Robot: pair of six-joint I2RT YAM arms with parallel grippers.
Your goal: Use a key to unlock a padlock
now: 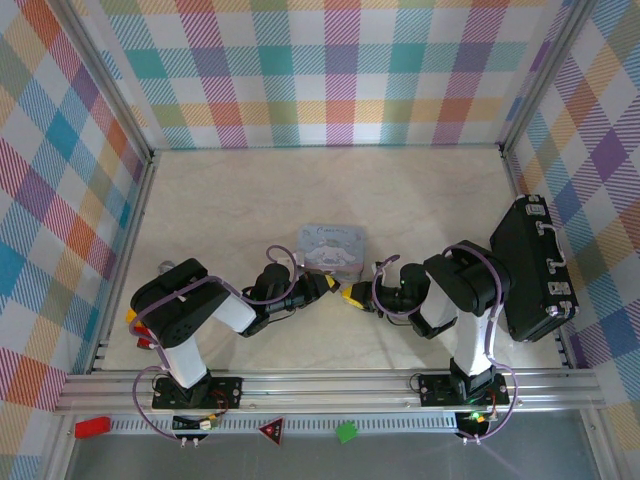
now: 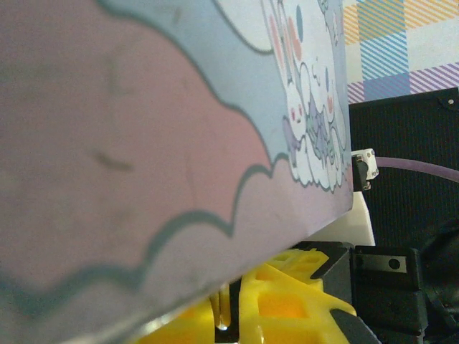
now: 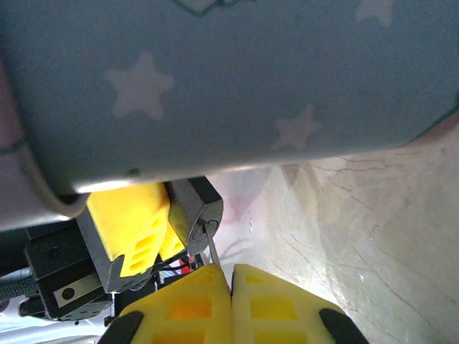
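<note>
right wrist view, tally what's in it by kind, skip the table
tin box: 1
padlock: 1
key: 1
grippers: 2 (left gripper, right gripper)
total: 5

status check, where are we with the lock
Left gripper shut on padlock. Right gripper shut on key, tip at keyhole. Tin box close alongside.

Tin (image 3: 215,86) light-blue, white stars; padlock (image 3: 195,208) dark grey; walls (image 1: 340,70) plaid
</note>
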